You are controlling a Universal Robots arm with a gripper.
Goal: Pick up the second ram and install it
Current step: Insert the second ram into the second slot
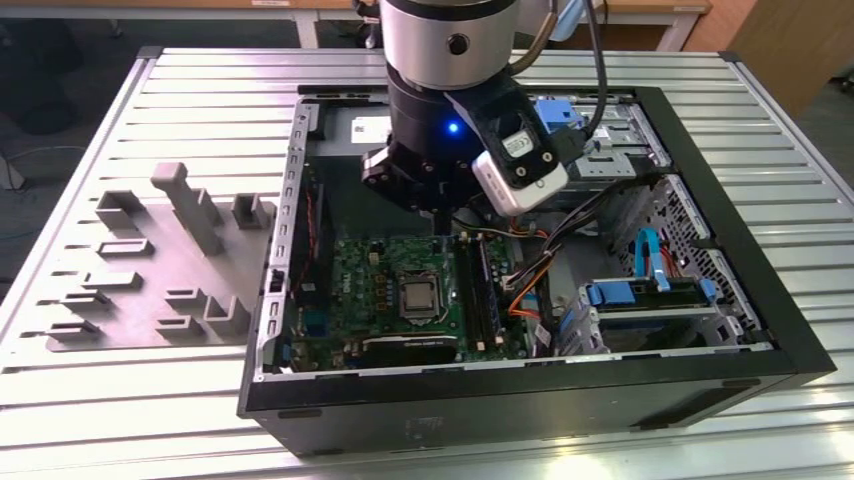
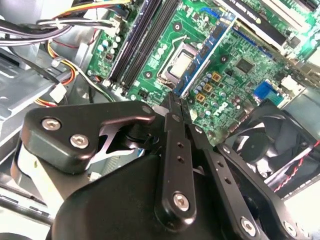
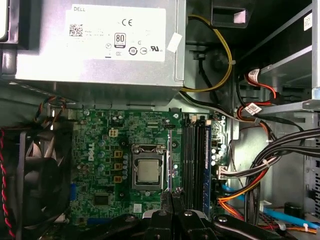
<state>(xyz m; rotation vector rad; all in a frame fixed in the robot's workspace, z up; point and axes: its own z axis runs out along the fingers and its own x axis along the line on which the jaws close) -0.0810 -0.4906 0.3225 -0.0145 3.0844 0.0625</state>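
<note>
step: second ram is in the grip and hangs above the motherboard; by my read this is the carry and line-up phase, not yet seated.
jaws: gripper is closed on one end of the stick, fingers pinched flat on both faces; the rest sticks out past the tips toward the board.
ram position: over the board's middle, above the CPU socket side of the RAM slots; near them, not over them, not touching anything.
doing it well: keep the stick's long edge parallel to the slots, centre it over a free slot, keep it upright and push evenly so neither end goes in first. End latches are too small to check.
watch: the cable bundle lies just beside the slots on the side away from the CPU, so there's a snag risk if the arm drifts that way.
slots content: a blue strip runs along the outermost slot, maybe a stick already seated, cannot tell.
case: the open PC case lies on the slatted table and holds the board, power supply, fan, cables and drive cage.
fixture: the grey fixture block is on the table beside the case, at the exterior view's left.
</note>
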